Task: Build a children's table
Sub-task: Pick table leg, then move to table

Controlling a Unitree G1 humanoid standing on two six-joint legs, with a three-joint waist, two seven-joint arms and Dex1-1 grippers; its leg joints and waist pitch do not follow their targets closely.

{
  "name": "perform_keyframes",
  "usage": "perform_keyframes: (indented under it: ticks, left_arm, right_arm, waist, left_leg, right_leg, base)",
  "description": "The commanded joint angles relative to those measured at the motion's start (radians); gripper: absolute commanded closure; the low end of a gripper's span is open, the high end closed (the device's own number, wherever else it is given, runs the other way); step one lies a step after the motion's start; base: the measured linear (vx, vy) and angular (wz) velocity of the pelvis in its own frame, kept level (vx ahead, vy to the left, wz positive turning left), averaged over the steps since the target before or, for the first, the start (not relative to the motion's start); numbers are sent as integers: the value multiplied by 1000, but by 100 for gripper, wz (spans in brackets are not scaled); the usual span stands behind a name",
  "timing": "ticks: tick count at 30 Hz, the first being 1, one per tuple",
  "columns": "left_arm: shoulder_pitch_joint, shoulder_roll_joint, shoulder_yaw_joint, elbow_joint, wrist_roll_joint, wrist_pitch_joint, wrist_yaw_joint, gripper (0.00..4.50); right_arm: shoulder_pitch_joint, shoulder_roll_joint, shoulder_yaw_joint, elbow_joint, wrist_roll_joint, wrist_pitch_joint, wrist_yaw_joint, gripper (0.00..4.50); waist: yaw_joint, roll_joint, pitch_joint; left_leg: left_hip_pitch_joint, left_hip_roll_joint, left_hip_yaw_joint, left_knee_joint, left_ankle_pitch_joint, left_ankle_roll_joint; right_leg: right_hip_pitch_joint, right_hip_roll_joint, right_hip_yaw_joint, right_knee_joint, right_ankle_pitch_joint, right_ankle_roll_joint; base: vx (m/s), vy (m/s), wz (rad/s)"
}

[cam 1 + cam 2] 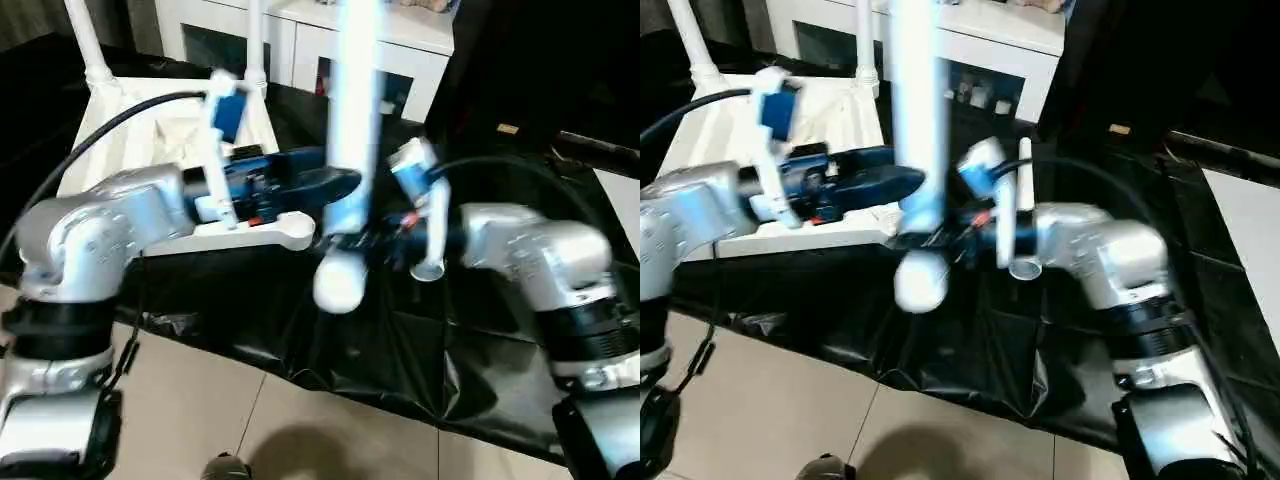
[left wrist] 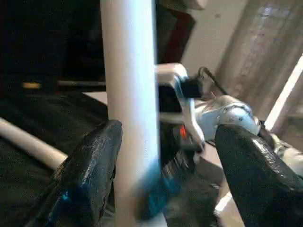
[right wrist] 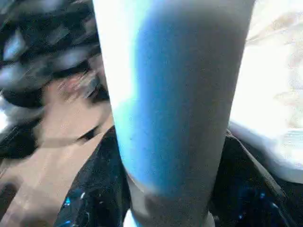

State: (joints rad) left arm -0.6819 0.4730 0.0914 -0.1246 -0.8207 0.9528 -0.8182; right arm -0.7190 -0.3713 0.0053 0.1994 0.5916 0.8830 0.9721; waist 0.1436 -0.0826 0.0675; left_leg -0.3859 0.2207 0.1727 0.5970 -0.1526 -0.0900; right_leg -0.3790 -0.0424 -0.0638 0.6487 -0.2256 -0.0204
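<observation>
White leg (image 1: 355, 120), top cut off, in right tool (image 3: 173, 189); left tool (image 2: 163, 175) wide beside it.

A black sheet (image 1: 400, 340) covers the tiled floor (image 1: 200, 420), carrying the table top (image 1: 130, 140).

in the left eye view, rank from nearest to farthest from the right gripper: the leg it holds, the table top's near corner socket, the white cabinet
1. Long tapered white tube leg: between the jaws of the right gripper, upright at centre.
2. Round near corner socket of the white plastic rectangular table top: just to the gripper's left.
3. White cabinet with glass doors: farthest, at the back.
</observation>
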Motion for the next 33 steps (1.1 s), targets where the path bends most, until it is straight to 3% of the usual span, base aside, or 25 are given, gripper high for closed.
perform_keyframes:
  ticks: [1,4,5,7,8,11,12,15,16,17,19,20,21,22,23,24,25,26,27,28,29,30,31,32,33]
  left_arm:
    - [18,0,28,-22,45,-32,67,69]
    - [65,-25,87,-31,163,-117,254,69]
    - [85,-41,108,-45,199,-127,326,69]
    - [148,-91,139,-93,293,-167,486,69]
    - [155,-95,140,-98,302,-171,498,69]
    - [283,-112,46,-134,537,-347,656,69]
    - [295,-112,33,-133,559,-367,667,69]
    - [393,-163,-44,-89,690,-500,789,69]
    - [419,-198,-47,-52,706,-533,832,69]
    - [426,-208,-49,-42,717,-546,845,69]
    - [438,-209,-69,-14,763,-586,877,69]
    - [444,-212,-78,2,790,-610,889,69]
    - [446,-219,-77,9,799,-620,898,69]
    - [446,-223,-75,14,806,-628,904,69]
    - [444,-221,-78,19,811,-631,904,69]
    - [444,-221,-78,20,811,-631,904,69]
    - [444,-222,-81,27,822,-646,906,69]
    - [442,-224,-80,35,828,-659,910,69]
    - [441,-227,-79,39,831,-666,912,69]
    - [439,-230,-78,45,835,-675,913,69]
    - [435,-234,-73,58,837,-695,918,69]
    - [433,-232,-76,63,839,-698,916,69]
    - [432,-231,-77,68,843,-703,914,69]
    - [432,-232,-75,72,848,-711,919,69]
    - [433,-235,-73,74,856,-720,921,69]
  right_arm:
    - [-18,11,-64,25,-17,-21,-119,262]
    - [15,42,-86,21,-115,-113,-289,262]
    - [36,55,-88,-5,-140,-137,-331,262]
    - [101,89,-67,-90,-208,-225,-409,262]
    - [107,93,-64,-98,-215,-233,-416,262]
    - [202,126,10,-175,-343,-313,-550,262]
    - [212,129,16,-178,-351,-322,-558,262]
    - [300,153,76,-167,-448,-494,-637,262]
    - [327,201,41,-155,-412,-492,-658,262]
    - [336,223,23,-155,-398,-482,-668,262]
    - [347,250,2,-142,-394,-495,-688,262]
    - [355,261,1,-133,-399,-509,-698,262]
    - [358,264,2,-129,-402,-513,-704,262]
    - [359,265,3,-124,-403,-515,-708,262]
    - [359,264,5,-116,-408,-523,-711,262]
    - [359,263,5,-115,-408,-523,-711,262]
    - [361,263,10,-107,-413,-541,-717,262]
    - [363,264,10,-97,-414,-553,-724,262]
    - [363,266,7,-93,-415,-556,-726,262]
    - [363,269,4,-88,-415,-560,-729,262]
    - [362,273,0,-81,-420,-568,-728,262]
    - [361,275,-1,-79,-422,-570,-727,262]
    - [360,276,-1,-77,-423,-573,-728,262]
    - [360,278,-1,-75,-423,-574,-729,262]
    - [359,279,-1,-72,-422,-576,-730,262]
  waist:
    - [-4,21,-80]
    - [-10,21,-80]
    - [-10,19,-81]
    - [-10,14,-82]
    - [-10,15,-81]
    - [-13,11,-78]
    - [-11,14,-79]
    - [-13,14,-76]
    - [-10,22,-75]
    - [-12,11,-72]
    - [-1,13,-76]
    - [8,22,-72]
    - [11,9,-69]
    - [26,3,-64]
    - [26,-1,-58]
    - [29,13,-59]
    - [15,20,-58]
    - [-13,34,-64]
    - [-40,38,-62]
    - [-73,54,-65]
    - [-92,56,-63]
    - [-102,51,-64]
    - [-107,40,-60]
    - [-106,32,-60]
    - [-109,15,-58]
  left_leg:
    - [27,14,0,-61,-95,-75]
    - [26,15,-1,-61,-95,-93]
    - [26,16,-2,-62,-95,-96]
    - [25,17,-3,-61,-89,-87]
    - [25,19,-4,-63,-90,-83]
    - [25,19,-4,-64,-95,-74]
    - [28,19,-6,-65,-97,-72]
    - [32,19,-3,-65,-151,-80]
    - [28,16,1,-64,-178,-65]
    - [19,10,5,-63,-196,-29]
    - [8,6,5,-51,-173,31]
    - [37,9,17,-14,-200,40]
    - [30,7,12,1,-218,44]
    - [14,6,-5,29,-221,50]
    - [2,6,-25,37,-210,61]
    - [8,7,-30,32,-202,65]
    - [32,4,-20,11,-246,69]
    - [72,-2,3,-26,-337,66]
    - [95,-8,16,-43,-410,70]
    - [118,-2,37,-76,-511,78]
    - [90,12,69,-107,-574,75]
    - [76,27,75,-120,-593,71]
    - [65,51,95,-138,-630,45]
    - [79,42,118,-132,-648,-24]
    - [74,23,120,-100,-651,-56]
  right_leg:
    - [46,-84,49,-65,2,-160]
    - [44,-84,49,-64,11,-154]
    - [48,-84,51,-64,11,-133]
    - [50,-83,51,-64,25,-118]
    - [49,-85,50,-65,23,-111]
    - [45,-83,50,-72,-13,-73]
    - [44,-84,51,-74,-26,-66]
    - [34,-83,53,-81,-84,-51]
    - [34,-93,61,-88,-110,-52]
    - [41,-107,72,-99,-159,-53]
    - [52,-139,89,-114,-218,-52]
    - [25,-162,138,-139,-296,-45]
    - [36,-177,161,-145,-346,-45]
    - [54,-209,209,-163,-453,-44]
    - [53,-209,224,-165,-529,-46]
    - [46,-203,221,-167,-548,-52]
    - [15,-155,205,-158,-532,-54]
    - [-20,-92,151,-132,-455,-57]
    - [-44,-55,118,-115,-413,-53]
    - [-72,-18,41,-60,-336,-46]
    - [-67,-11,-23,9,-246,-40]
    - [-49,-25,-45,38,-199,-37]
    - [-25,-53,-72,64,-165,-35]
    - [-25,-85,-56,19,-224,-54]
    - [-33,-117,-17,-47,-338,-51]
  base:
    - [0,0,0]
    - [0,0,0]
    - [0,0,0]
    - [0,0,0]
    - [0,0,0]
    - [0,0,0]
    - [0,0,0]
    - [0,0,0]
    - [0,0,0]
    - [0,0,0]
    - [0,0,0]
    - [0,0,0]
    - [-44,60,-11]
    - [-44,121,-33]
    - [-44,121,-33]
    - [-40,182,-39]
    - [-50,227,-32]
    - [-50,227,-32]
    - [-81,240,-28]
    - [-87,254,-29]
    - [-87,254,-29]
    - [-83,241,-33]
    - [-84,177,-38]
    - [-84,177,-38]
    - [-78,142,-28]
